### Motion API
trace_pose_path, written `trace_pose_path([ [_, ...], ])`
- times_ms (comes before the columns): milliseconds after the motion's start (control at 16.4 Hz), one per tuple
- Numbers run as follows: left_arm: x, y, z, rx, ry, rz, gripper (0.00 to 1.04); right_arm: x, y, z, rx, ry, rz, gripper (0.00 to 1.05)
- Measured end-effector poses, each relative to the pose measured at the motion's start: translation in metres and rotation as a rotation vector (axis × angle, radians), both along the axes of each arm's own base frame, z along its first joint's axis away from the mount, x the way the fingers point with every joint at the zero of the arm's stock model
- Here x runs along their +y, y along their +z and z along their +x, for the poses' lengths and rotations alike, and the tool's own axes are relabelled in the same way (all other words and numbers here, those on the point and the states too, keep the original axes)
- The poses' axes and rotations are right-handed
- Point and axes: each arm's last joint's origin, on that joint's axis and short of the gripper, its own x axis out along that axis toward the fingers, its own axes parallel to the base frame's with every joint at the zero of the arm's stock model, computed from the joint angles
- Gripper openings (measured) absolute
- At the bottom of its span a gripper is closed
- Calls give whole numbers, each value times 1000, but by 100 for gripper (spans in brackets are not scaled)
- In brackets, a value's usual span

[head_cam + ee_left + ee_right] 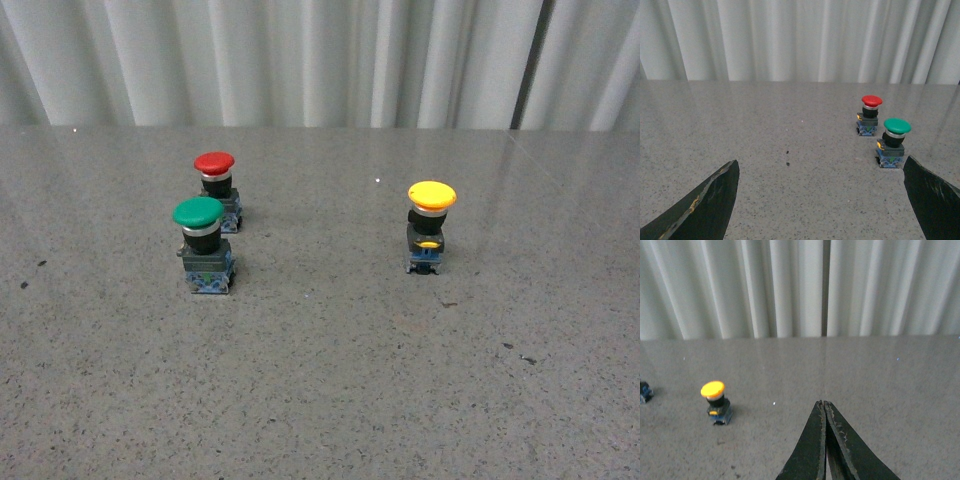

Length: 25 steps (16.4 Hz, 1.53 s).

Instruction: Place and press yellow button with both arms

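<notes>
The yellow button (430,225) stands upright on the grey speckled table at the right of the front view, with a yellow mushroom cap, black neck and blue-grey base. It also shows in the right wrist view (716,401), well to the side of my right gripper (823,403), which is shut and empty. My left gripper (820,172) is open and empty, its two black fingers (710,205) wide apart above bare table. The yellow button is out of the left wrist view. Neither arm shows in the front view.
A green-capped button (203,245) and a red-capped button (218,188) stand together at the left of the table; both show in the left wrist view, green (893,142) and red (869,115). A white pleated curtain (320,60) runs behind the table's far edge.
</notes>
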Motion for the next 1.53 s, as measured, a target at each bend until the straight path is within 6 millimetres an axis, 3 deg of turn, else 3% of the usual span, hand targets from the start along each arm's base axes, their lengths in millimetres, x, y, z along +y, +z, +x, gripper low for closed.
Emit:
trace_pose_path([
  [122, 0, 0, 0, 0, 0, 0, 98, -4, -5, -4, -33, 5, -1, 2],
  [244, 0, 0, 0, 0, 0, 0, 98, -16, -25, -6, 9, -6, -8, 2],
  [672, 0, 0, 0, 0, 1, 0, 98, -15, -46, -21, 4, 8, -8, 2],
  [1405, 0, 0, 0, 0, 0, 0, 98, -15, -56, -22, -14, 6, -8, 2],
  [1527, 0, 0, 0, 0, 0, 0, 98, -15, -56, -22, -14, 6, -8, 25],
])
